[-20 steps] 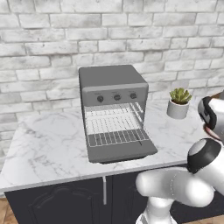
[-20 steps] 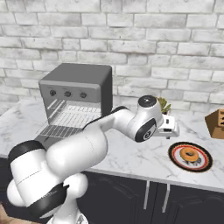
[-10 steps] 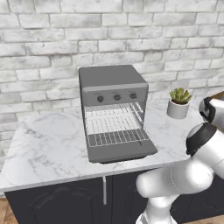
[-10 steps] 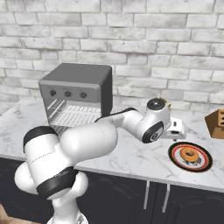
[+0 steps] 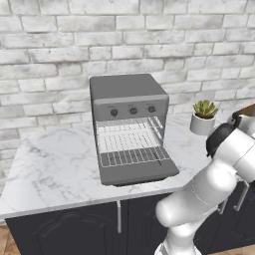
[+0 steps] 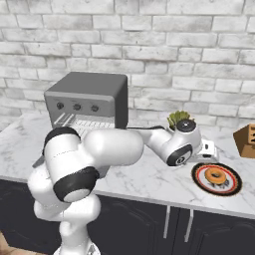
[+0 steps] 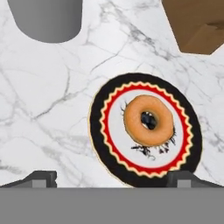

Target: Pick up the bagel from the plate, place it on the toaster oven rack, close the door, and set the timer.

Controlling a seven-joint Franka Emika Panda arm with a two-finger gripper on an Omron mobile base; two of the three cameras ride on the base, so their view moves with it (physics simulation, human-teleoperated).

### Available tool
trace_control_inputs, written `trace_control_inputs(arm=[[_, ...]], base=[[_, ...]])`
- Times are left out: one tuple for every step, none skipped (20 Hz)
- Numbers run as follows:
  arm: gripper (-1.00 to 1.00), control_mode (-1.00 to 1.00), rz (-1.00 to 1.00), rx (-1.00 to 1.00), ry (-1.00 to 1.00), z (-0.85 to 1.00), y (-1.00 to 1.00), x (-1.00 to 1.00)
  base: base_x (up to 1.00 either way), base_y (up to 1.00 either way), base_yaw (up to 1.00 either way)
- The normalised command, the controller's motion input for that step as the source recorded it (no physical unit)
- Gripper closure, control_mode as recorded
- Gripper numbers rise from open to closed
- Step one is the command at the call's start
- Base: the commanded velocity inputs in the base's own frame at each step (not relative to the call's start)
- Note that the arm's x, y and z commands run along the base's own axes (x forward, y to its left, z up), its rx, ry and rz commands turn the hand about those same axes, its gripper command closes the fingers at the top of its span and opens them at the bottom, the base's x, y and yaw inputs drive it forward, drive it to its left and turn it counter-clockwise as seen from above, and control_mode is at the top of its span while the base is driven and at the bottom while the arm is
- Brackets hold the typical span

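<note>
The orange-brown bagel (image 7: 148,120) lies on the round dark plate (image 7: 98,131) with the red-and-white rim, on the marble counter. My gripper (image 7: 113,181) hovers above them, open and holding nothing, its two dark fingertips (image 7: 39,178) far apart; the bagel sits slightly toward the right tip. From the right base view the gripper (image 6: 209,158) hangs just over the left edge of the plate (image 6: 234,185), with the bagel (image 6: 216,176) on it. The toaster oven's door (image 5: 134,172) is folded down, and the wire rack (image 5: 129,144) is bare inside.
A potted plant (image 6: 179,119) in a grey pot (image 7: 46,19) stands close behind my hand. A brown box (image 6: 246,141) sits beyond the plate at the right. The toaster oven (image 6: 87,99) has three knobs across its front. My arm stretches across the counter between oven and plate.
The arm has swung further right and the hand has moved a little right and down toward the plate. The jaws have stayed open. Bagel, plate and oven have not moved.
</note>
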Motion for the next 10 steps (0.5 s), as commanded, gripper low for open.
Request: trace_control_inputs(arm=[[-1.0,-1.0,0.0,0.01,0.04,-0.19,-0.31,0.19],[-1.0,-1.0,0.0,0.01,0.05,-0.17,-0.29,0.21],[-1.0,-1.0,0.0,0.01,0.06,-0.15,-0.26,0.21],[-1.0,-1.0,0.0,0.01,0.06,-0.14,-0.22,0.2],[-1.0,-1.0,0.0,0.02,0.06,-0.14,-0.21,0.18],[-1.0,-1.0,0.0,0.03,0.06,-0.14,-0.22,0.19],[-1.0,-1.0,0.0,0.04,0.06,-0.17,-0.21,0.19],[-1.0,-1.0,0.0,0.04,0.06,-0.15,-0.18,0.19],[-1.0,-1.0,0.0,0.05,0.05,-0.15,-0.16,0.19],[-1.0,-1.0,0.0,0.05,0.04,-0.14,-0.16,0.19]], base=[[0.0,0.0,0.0],[0.0,0.0,0.0],[0.0,0.0,0.0],[0.0,0.0,0.0],[0.0,0.0,0.0],[0.0,0.0,0.0],[0.0,0.0,0.0],[0.0,0.0,0.0],[0.0,0.0,0.0],[0.0,0.0,0.0]])
